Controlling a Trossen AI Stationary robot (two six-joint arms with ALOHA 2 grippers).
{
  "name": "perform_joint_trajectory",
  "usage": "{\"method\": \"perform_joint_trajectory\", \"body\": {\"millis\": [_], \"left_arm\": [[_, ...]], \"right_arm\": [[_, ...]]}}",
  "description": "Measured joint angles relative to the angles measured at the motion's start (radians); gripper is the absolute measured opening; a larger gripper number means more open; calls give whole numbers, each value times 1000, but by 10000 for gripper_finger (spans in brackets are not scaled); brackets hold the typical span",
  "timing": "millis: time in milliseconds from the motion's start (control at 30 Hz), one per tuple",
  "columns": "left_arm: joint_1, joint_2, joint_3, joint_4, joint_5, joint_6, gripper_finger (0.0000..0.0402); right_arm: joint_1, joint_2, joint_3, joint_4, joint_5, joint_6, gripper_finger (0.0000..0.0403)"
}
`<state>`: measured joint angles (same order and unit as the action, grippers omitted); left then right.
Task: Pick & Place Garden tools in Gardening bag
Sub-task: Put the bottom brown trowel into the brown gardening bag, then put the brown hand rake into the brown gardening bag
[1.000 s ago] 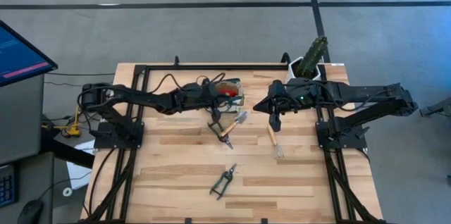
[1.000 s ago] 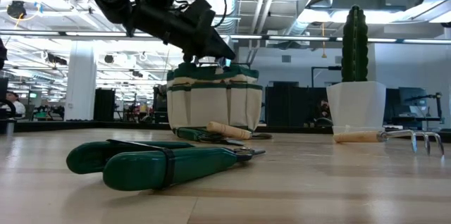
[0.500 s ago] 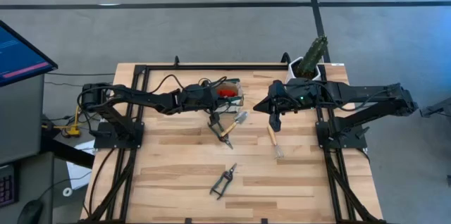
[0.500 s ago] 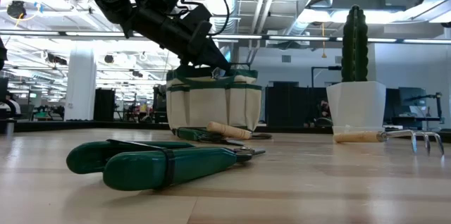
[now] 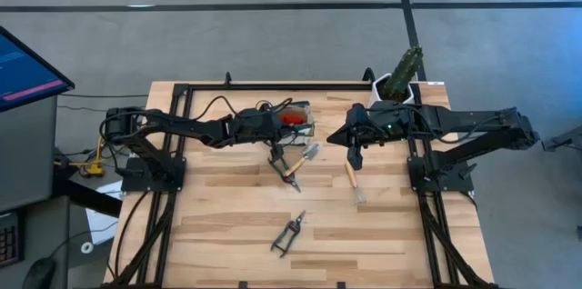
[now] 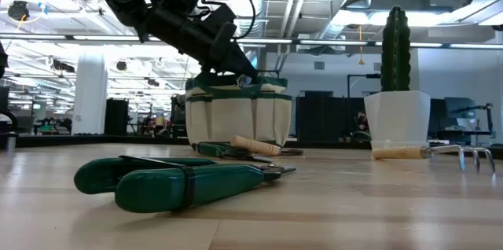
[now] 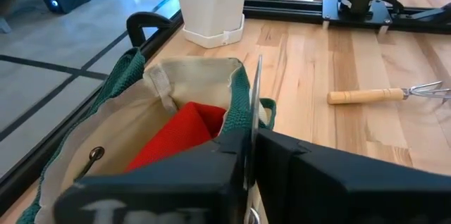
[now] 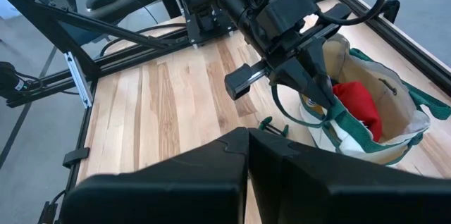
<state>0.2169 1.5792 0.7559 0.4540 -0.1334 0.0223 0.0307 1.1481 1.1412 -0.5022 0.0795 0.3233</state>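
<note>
When checked against one second prior, change: left tool (image 6: 245, 66) drawn slightly back and tipped lower at the bag mouth; no difference from half a second prior.
Meaning for task: judged a thin metal tool being let go into the bag, with the release only starting.
Left tool state: fingers closed together, a thin metal blade held between them; poised above the near rim of the gardening bag (image 5: 307, 109), not clearly touching it.
Right tool (image 5: 356, 155) state: fingers closed, nothing gripped; hanging above the handle end of the thin wooden-handled fork (image 5: 353, 180), apart from it.
Bag position: upright at the far middle of the surface (image 5: 227, 225), mouth open.
Bag contents: red cloth-like item (image 7: 189, 129) inside the main compartment; nothing else made out inside; side pockets not readable.
Trowel (image 5: 296, 164): flat on the surface just in front of the bag, a dark-green-handled item partly under it, identity unclear.
Pruning shears (image 5: 288, 233): flat near the front edge, well apart from bag and both arms.
Fork: flat beside the right arm base rail, tines toward the front edge.
Cactus pot (image 5: 398, 82): far right corner, upright, not part of the job.
Progress, as judged: one item being bagged, at least three outstanding.
Next requirement, as judged: right tool to open before descending on the fork handle.
Risk: bag rim soft and liable to snag on withdrawal.
</note>
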Motion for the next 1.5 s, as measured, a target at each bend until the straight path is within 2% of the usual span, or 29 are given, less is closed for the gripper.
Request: {"method": "perform_joint_trajectory", "body": {"millis": [300,467,633,800,1033,1333,1500], "left_arm": [[0,-60,0,10,21,3,89],[0,-166,0,16,22,60,128],[-2,-299,0,21,27,41,142],[-18,-423,0,17,73,-8,130],[-83,-542,0,13,106,-12,82],[-143,-575,0,-61,78,-13,7],[-155,-575,0,-76,77,-74,3]], "right_arm": [[2,0,0,0,-9,25,0],[2,0,0,0,-11,26,0],[2,0,0,1,-11,26,0],[2,0,0,1,-11,26,0],[2,0,0,2,-11,26,0],[9,0,0,3,-11,26,0],[35,0,0,2,-11,26,0]]}}
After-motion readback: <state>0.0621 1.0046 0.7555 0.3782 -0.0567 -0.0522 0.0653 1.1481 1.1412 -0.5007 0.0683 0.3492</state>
